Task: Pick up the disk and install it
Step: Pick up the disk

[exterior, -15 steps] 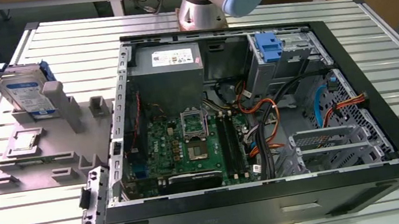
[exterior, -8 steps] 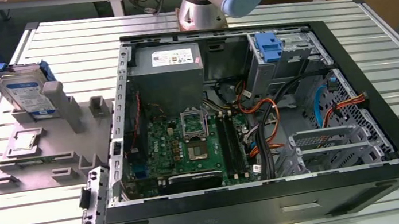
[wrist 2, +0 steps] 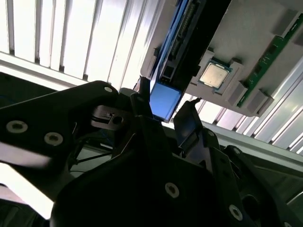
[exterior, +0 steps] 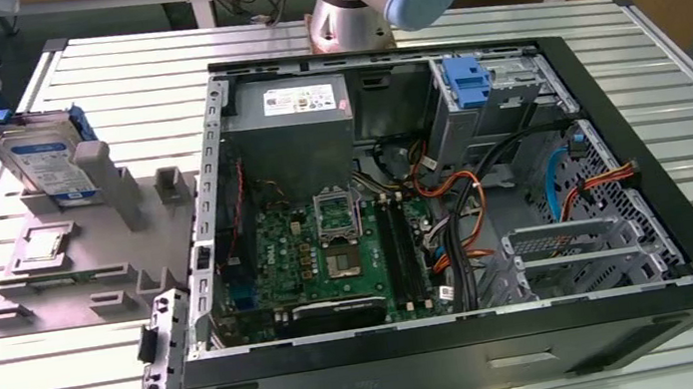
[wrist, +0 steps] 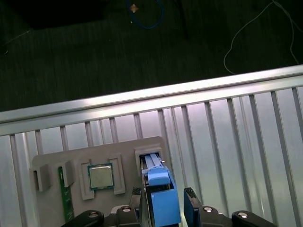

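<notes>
The disk [exterior: 48, 163] stands on edge in a slot of the grey fixture [exterior: 76, 280] at the exterior view's left, label facing out, blue rails along its edges. In both wrist views my gripper [wrist: 163, 193] [wrist 2: 163, 106] straddles the disk's blue rail end [wrist: 163, 203] [wrist 2: 164, 100]. One black finger [wrist: 137, 193] is on one side and the other finger [wrist: 190, 194] on the opposite side. Narrow gaps show beside the blue rail, so the gripper is open. The disk rests seated in its slot.
A small square chip [wrist: 100, 176] and a green memory stick [wrist: 66, 196] lie in the same fixture. The open computer case [exterior: 454, 190] lies on the slatted table [exterior: 652, 74], with a blue latch [exterior: 469, 83] at its back and a metal drive cage [exterior: 569, 246] in front.
</notes>
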Robot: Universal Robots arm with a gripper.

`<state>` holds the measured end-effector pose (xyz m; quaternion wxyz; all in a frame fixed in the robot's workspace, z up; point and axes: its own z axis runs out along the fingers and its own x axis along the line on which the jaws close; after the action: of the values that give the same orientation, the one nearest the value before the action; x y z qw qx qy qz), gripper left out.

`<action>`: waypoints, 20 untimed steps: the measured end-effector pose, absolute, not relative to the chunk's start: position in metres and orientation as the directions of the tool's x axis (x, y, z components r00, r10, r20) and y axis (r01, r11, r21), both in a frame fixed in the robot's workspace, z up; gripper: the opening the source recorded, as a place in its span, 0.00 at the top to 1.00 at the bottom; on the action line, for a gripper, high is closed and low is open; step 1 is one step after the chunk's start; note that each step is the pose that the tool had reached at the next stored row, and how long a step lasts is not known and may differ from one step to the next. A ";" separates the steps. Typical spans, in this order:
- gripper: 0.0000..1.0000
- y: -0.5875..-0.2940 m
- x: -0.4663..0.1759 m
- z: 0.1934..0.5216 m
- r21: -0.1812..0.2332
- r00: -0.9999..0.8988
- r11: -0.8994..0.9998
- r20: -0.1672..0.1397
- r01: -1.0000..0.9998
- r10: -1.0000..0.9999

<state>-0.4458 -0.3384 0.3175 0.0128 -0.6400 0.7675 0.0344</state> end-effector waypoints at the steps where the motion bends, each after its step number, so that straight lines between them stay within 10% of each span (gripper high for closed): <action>1: 0.53 -0.338 -0.446 0.316 0.036 -0.178 0.176 -0.064 -0.984 -0.982; 20: 0.54 -0.338 -0.447 0.287 0.034 -0.150 0.148 -0.064 -0.988 -0.987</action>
<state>-0.4469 -0.3384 0.2871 0.0132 -0.6517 0.7576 0.0337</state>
